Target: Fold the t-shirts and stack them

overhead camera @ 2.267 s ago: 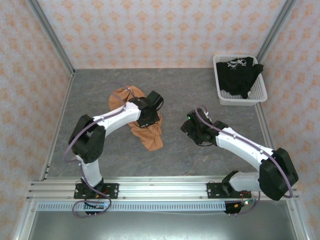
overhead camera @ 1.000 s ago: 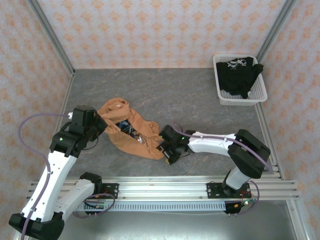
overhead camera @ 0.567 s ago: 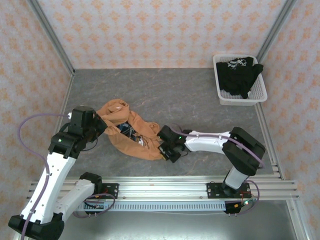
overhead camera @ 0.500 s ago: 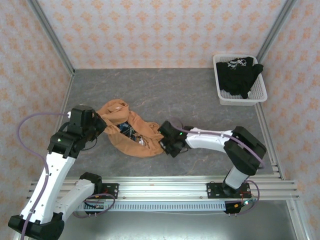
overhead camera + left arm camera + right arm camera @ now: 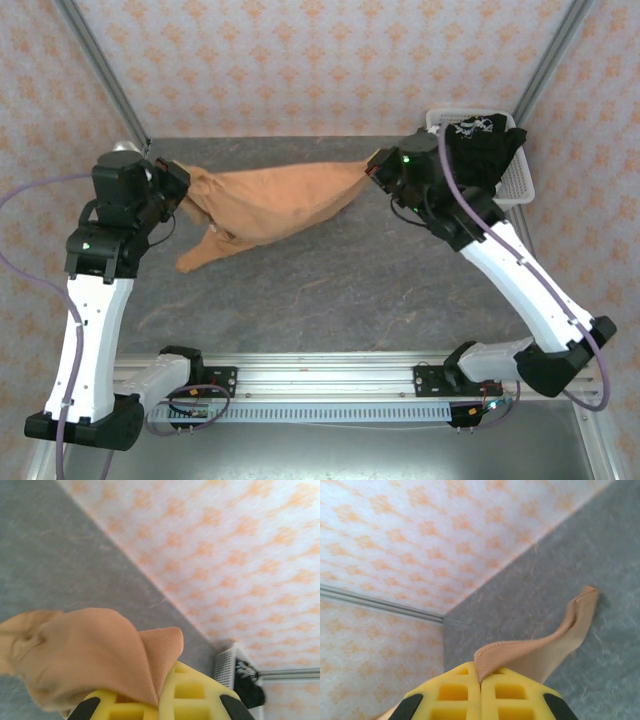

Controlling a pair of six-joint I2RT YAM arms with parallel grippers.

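The orange t-shirt [image 5: 270, 200] hangs stretched in the air between both arms, its lower corner [image 5: 195, 260] drooping toward the grey table. My left gripper [image 5: 178, 192] is shut on its left end; in the left wrist view the cloth [image 5: 90, 655] is pinched between the yellow fingers [image 5: 190, 695]. My right gripper [image 5: 372, 168] is shut on the right end, and the hem [image 5: 520, 652] is clamped between yellow pads [image 5: 450, 695] in the right wrist view. The black t-shirt [image 5: 480, 150] with white print lies in the basket.
The white mesh basket [image 5: 520, 190] stands at the back right corner, also seen in the left wrist view as the basket [image 5: 225, 662]. Patterned walls and metal posts enclose the grey table [image 5: 330, 290]. A metal rail [image 5: 320, 375] runs along the near edge.
Both arms have lifted and spread apart, pulling the orange t-shirt up from a crumpled heap on the table into a stretched span. The right gripper closed on its edge.
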